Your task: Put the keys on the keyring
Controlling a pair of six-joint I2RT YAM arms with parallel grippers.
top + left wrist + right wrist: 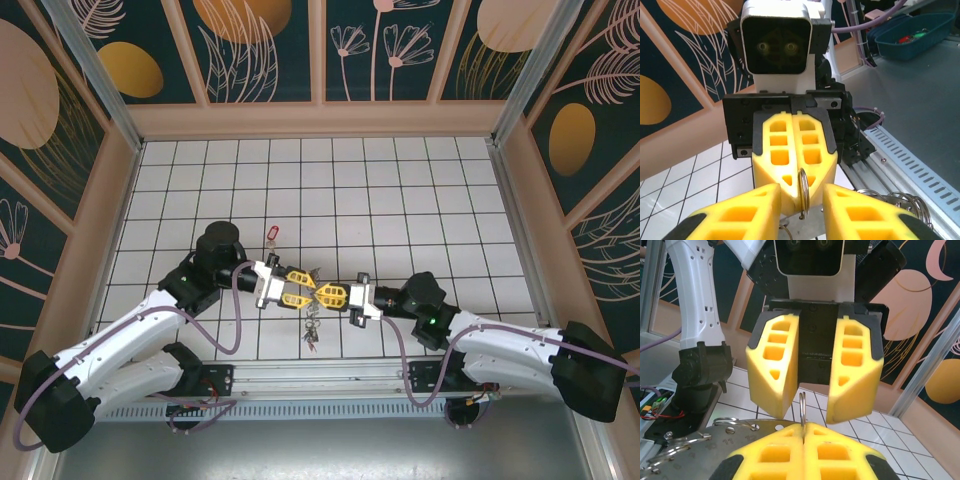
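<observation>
The keyring (687,450) (312,325) is a flat grey metal plate with numbered holes and small split rings on its rim. It hangs under the two grippers. My right gripper (804,426) is shut on one upright split ring (802,407) of the keyring. My left gripper (801,194) faces it tip to tip, open. Its yellow fingers (747,210) stand either side of that split ring (803,192) without touching it. One red key tag lies on the tiles behind the left gripper (308,289).
The white tiled floor (420,200) is walled on three sides. A metal rail (910,160) runs along the near edge by the arm bases. A blue bin (910,35) holding small red and green bits sits beyond the rail.
</observation>
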